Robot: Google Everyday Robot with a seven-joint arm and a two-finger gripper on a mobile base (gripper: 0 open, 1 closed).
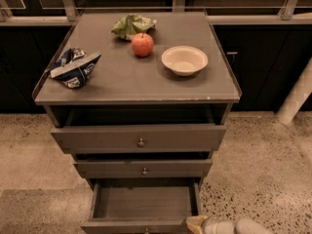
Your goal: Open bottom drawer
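The grey-brown bottom drawer (pixel 141 204) of the cabinet stands pulled far out at the bottom of the camera view, its inside bare. Its front runs along the lower frame edge, and its knob is barely in view there. The gripper (pixel 196 224) is at the bottom edge, right at the drawer's front right corner, on a grey arm (pixel 234 226) that comes in from the lower right. Above it, the middle drawer (pixel 143 168) and top drawer (pixel 140 138) each stick out a little, each with a small round knob.
On the cabinet top (pixel 122 82) lie a red apple (pixel 142 44), a cream bowl (pixel 184 60), a blue-and-white chip bag (pixel 73 68) and a green bag (pixel 132 24). Speckled floor (pixel 263 169) lies around the cabinet. A white post (pixel 296 96) stands at the right.
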